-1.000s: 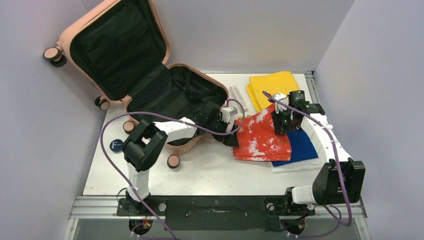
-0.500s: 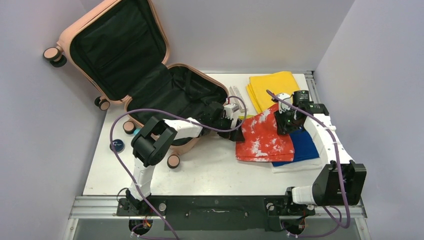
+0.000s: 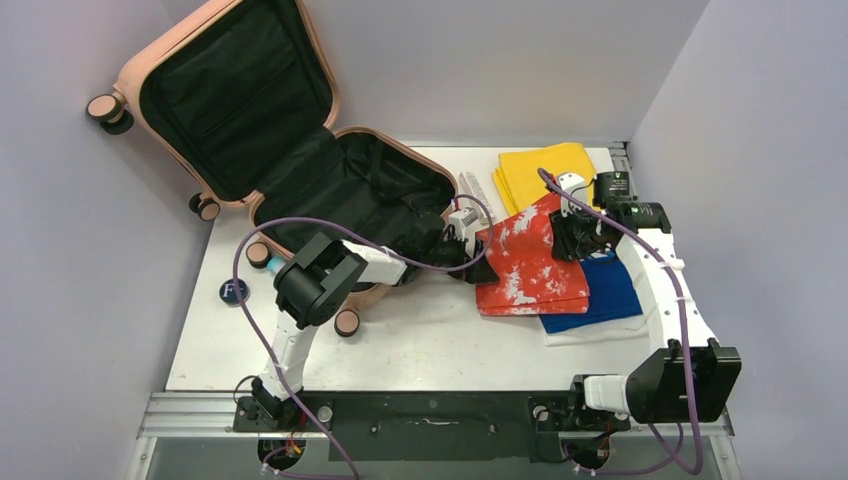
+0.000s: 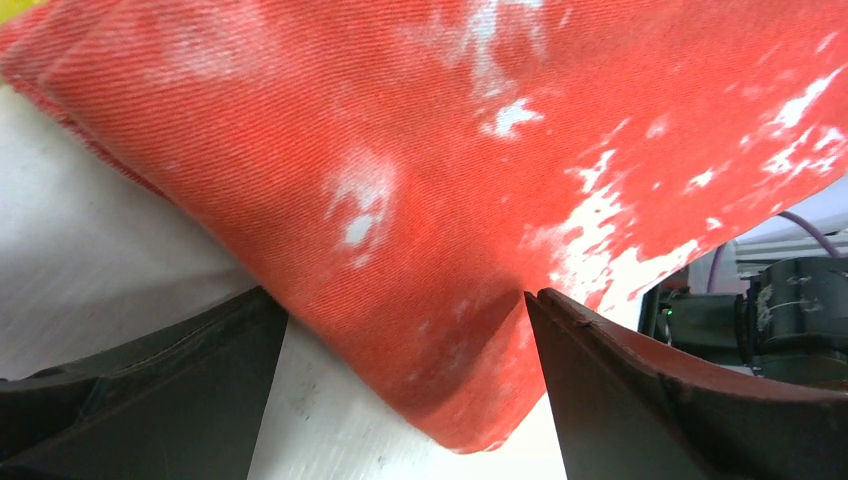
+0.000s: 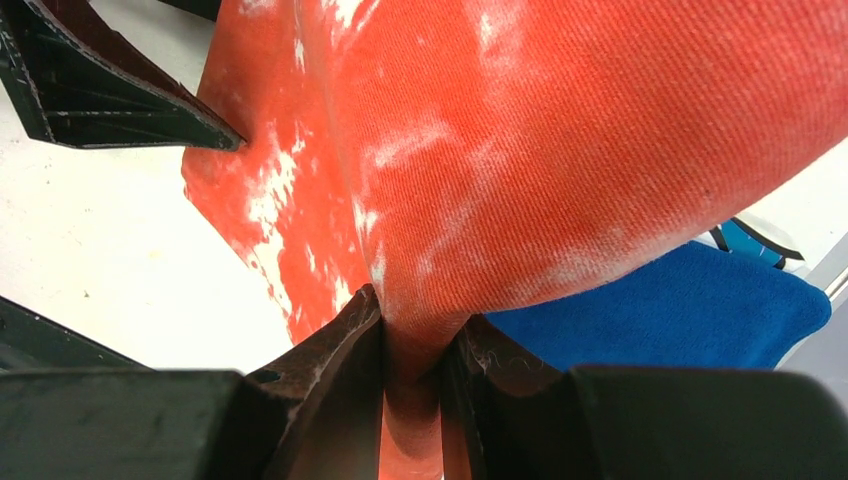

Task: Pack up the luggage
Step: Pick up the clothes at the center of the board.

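Although the luggage lies open at the far left corner of the tabletop, its lid tipped back, what shows of its black-lined shells looks bare (the left arm hides part of the lower one), so packing seems barely begun. Just right of the luggage, the red cloth with white blotches is the piece in hand. The right gripper pinches the cloth's edge farthest from the luggage and holds it raised. The left gripper stands wide open, one jaw on either side of the corner nearest the luggage, not yet closed. Left to pack, as I judge it, are this cloth, the blue cloth beneath it and the yellow cloth beyond the red one. The lower shell's rim lies close beside the red cloth, a lip to clear; bare tabletop in front of the luggage offers room.
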You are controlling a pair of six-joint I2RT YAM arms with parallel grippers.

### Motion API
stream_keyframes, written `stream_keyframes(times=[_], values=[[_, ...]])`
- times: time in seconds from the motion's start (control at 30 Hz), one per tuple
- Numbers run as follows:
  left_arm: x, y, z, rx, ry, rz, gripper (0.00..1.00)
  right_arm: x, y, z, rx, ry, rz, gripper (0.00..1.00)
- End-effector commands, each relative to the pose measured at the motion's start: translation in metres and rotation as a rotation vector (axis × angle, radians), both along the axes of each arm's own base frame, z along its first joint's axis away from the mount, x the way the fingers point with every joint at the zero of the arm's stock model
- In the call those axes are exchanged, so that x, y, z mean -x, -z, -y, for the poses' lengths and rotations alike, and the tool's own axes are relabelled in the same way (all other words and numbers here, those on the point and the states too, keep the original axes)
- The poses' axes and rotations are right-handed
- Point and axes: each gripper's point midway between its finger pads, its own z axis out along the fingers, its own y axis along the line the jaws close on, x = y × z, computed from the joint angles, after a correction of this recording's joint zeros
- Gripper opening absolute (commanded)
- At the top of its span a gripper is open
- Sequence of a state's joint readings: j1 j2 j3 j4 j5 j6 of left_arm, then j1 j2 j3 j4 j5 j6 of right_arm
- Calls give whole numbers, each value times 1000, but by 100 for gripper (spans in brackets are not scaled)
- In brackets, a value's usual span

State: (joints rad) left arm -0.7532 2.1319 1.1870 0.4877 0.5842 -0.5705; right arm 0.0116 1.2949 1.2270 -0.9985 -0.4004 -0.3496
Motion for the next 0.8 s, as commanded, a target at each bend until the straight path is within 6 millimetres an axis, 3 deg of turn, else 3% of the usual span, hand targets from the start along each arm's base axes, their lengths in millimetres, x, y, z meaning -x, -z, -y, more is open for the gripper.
stream_keyframes(times=[0.0, 0.17, 0.47, 0.67, 0.77], values=[[12, 35, -5, 7, -10, -94, 97, -11, -19, 3, -4, 34, 96, 5], [16, 44, 2, 46, -1, -133, 100, -12, -5, 9, 23, 62, 68, 5], [15, 56, 7, 64, 4, -176, 79, -12, 1, 8, 15, 65, 62, 5], [11, 69, 10, 8, -12, -197, 46, -9, 1, 6, 7, 59, 63, 5], [11, 77, 12, -39, -14, -199, 19, -9, 1, 6, 6, 52, 66, 5]])
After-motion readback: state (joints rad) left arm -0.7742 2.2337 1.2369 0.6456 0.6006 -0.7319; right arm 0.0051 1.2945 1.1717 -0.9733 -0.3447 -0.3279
